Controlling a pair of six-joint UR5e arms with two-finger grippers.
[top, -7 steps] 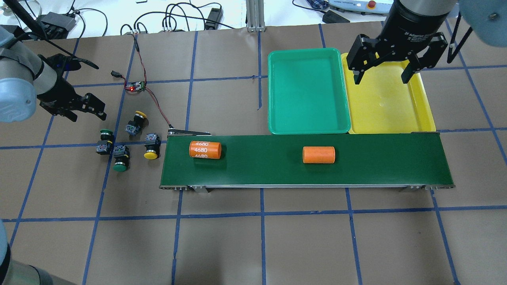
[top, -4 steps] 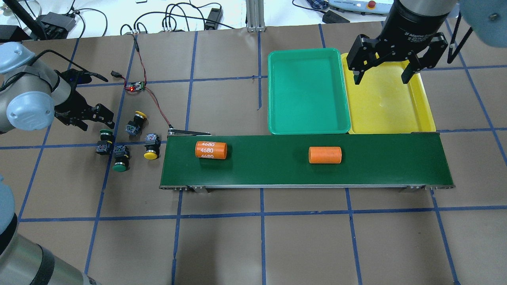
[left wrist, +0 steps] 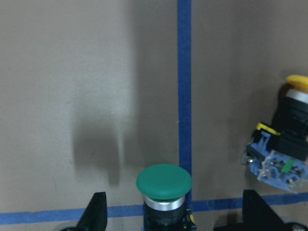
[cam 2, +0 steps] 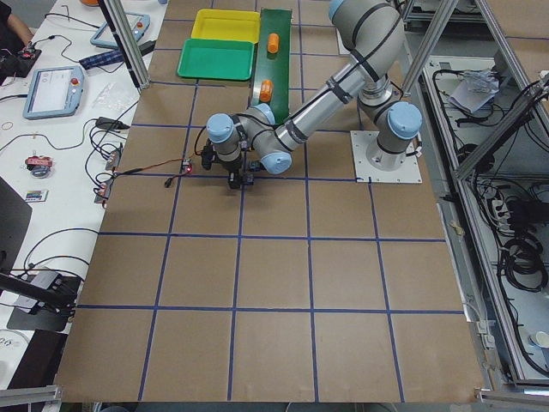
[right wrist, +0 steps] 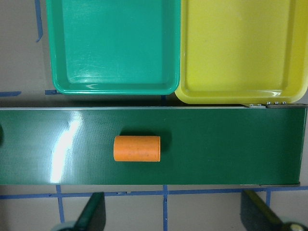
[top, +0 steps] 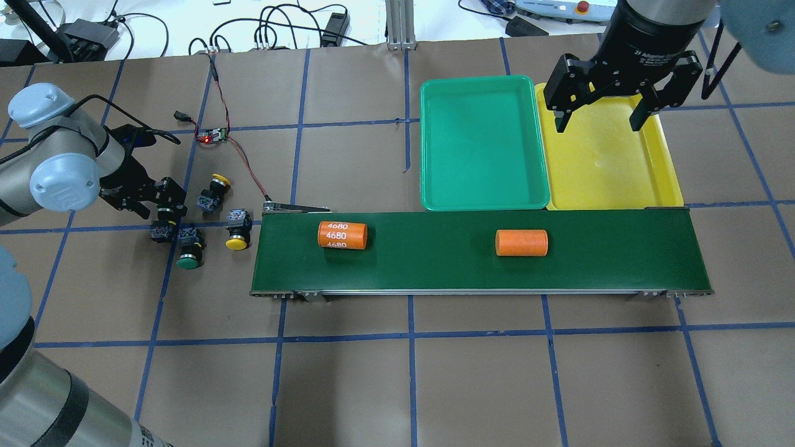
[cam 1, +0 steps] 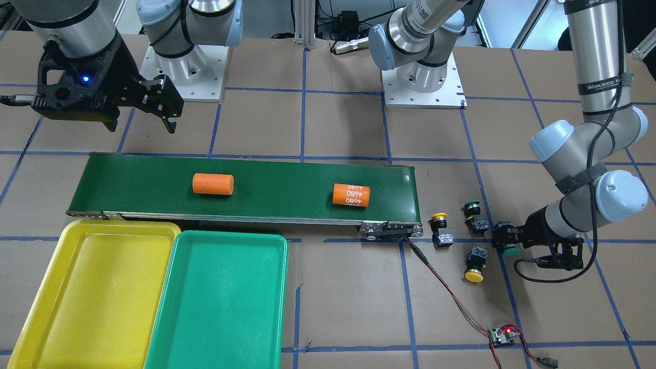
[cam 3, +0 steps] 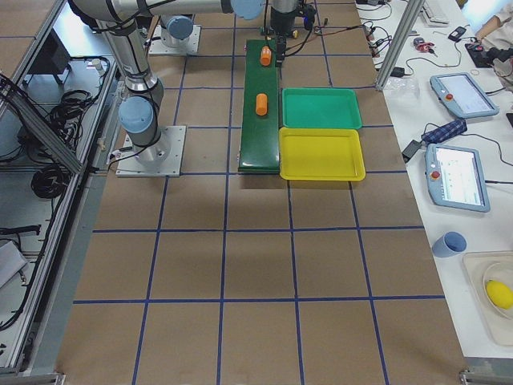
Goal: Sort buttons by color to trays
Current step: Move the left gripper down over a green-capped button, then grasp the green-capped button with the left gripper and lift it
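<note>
- At the bottom centre of the left wrist view, a green-capped button (left wrist: 163, 181) lies on its side on a blue tape line, between the two fingers (left wrist: 96, 214) of my left gripper (left wrist: 174, 207).
- Those fingers are spread wide, with a gap on either side of the cap, so nothing is pinched.
- At the right edge of the same view, a yellow-capped button (left wrist: 288, 144) lies tilted, showing its bluish contact block.
- At the left of the overhead view, the second green-capped button (top: 187, 261) lies just below my gripper, and the other yellow-capped button (top: 236, 243) sits near the belt's left end.
- All four buttons are on the brown table, well apart from the trays.
- The green tray (top: 481, 143) and yellow tray (top: 612, 167) sit side by side at the upper right of the overhead view, touching the conveyor belt's (top: 435, 261) far edge.
- On the belt lie a numbered orange cylinder (top: 342, 235) towards the left and a plain orange cylinder (top: 522, 243) right of centre.
- My right gripper (top: 597, 127) hangs at the upper right of that view with its fingers wide apart, gripping nothing.
</note>
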